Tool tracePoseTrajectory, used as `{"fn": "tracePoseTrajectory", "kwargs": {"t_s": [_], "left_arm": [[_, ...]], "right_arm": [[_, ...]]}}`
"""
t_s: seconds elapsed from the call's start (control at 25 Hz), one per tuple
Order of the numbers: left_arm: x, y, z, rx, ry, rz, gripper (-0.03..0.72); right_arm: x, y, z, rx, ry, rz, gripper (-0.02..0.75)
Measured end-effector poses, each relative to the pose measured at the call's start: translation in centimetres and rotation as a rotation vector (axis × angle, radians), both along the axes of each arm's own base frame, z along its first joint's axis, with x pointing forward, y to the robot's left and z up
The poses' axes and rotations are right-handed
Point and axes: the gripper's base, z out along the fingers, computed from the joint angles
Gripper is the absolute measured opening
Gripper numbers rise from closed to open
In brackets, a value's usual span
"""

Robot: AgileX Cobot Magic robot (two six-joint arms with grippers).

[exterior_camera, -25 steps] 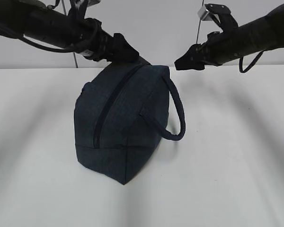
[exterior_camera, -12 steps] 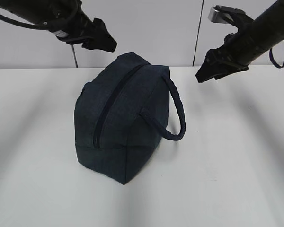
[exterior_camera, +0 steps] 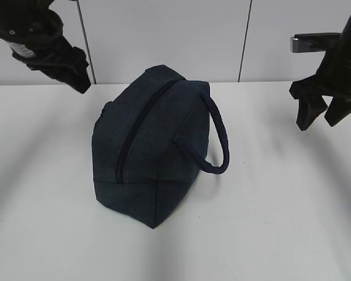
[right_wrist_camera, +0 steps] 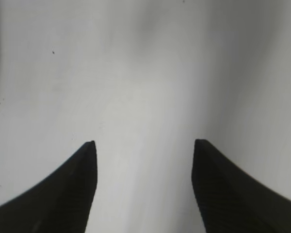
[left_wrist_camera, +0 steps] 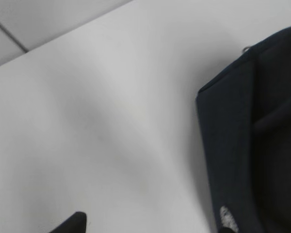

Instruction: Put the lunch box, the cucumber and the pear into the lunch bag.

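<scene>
The dark navy lunch bag (exterior_camera: 152, 158) stands in the middle of the white table (exterior_camera: 281, 222), with its long zipper (exterior_camera: 131, 132) closed along the top and its loop handle (exterior_camera: 220, 134) hanging on the right side. My left gripper (exterior_camera: 79, 83) hovers above and to the left of the bag. In the left wrist view this gripper (left_wrist_camera: 150, 225) is open and empty, with the lunch bag (left_wrist_camera: 254, 145) at the frame's right. My right gripper (exterior_camera: 317, 122) points down far to the bag's right, open and empty over bare table (right_wrist_camera: 144, 143). The lunch box, the cucumber and the pear are out of view.
A pale panelled wall (exterior_camera: 164, 35) rises behind the table's back edge. White tabletop surrounds the bag on every side.
Both grippers have drawn away from the bag's top. The left one went to the left. The right one swung out to the right and now points downward. The bag has not moved.
</scene>
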Motion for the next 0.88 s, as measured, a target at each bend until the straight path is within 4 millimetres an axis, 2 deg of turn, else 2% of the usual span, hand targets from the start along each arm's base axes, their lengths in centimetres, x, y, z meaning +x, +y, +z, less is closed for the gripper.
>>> {"fn": "tracePoseTrajectory", "kwargs": {"t_s": [0.24, 0.36, 0.44, 0.6, 0.68, 0.88], "left_arm": [[-0.7, 0.8, -0.4, 0.079, 0.089, 0.047, 0.452], [-1.0, 0.9, -0.5, 0.082, 0.121, 0.067, 0.451], [-1.3, 1.0, -0.2, 0.076, 0.137, 0.093, 0.451], [-2.2, 1.3, 1.1, 0.053, 0.128, 0.135, 0.451], [-3.1, 1.6, 2.4, 0.037, 0.108, 0.151, 0.451], [-5.9, 2.2, 6.3, -0.035, 0.042, 0.188, 0.451]], "right_arm": [[-0.3, 0.2, 0.1, 0.029, 0.031, -0.023, 0.477], [-0.6, 0.9, 0.9, 0.104, 0.016, -0.046, 0.477], [-1.2, 1.3, 2.4, 0.161, -0.017, -0.054, 0.477], [-3.4, 1.6, 7.0, 0.195, -0.133, -0.045, 0.477], [-4.7, 1.5, 9.2, 0.198, -0.192, -0.038, 0.477], [-7.6, 1.5, 13.1, 0.193, -0.307, 0.011, 0.477]]}}
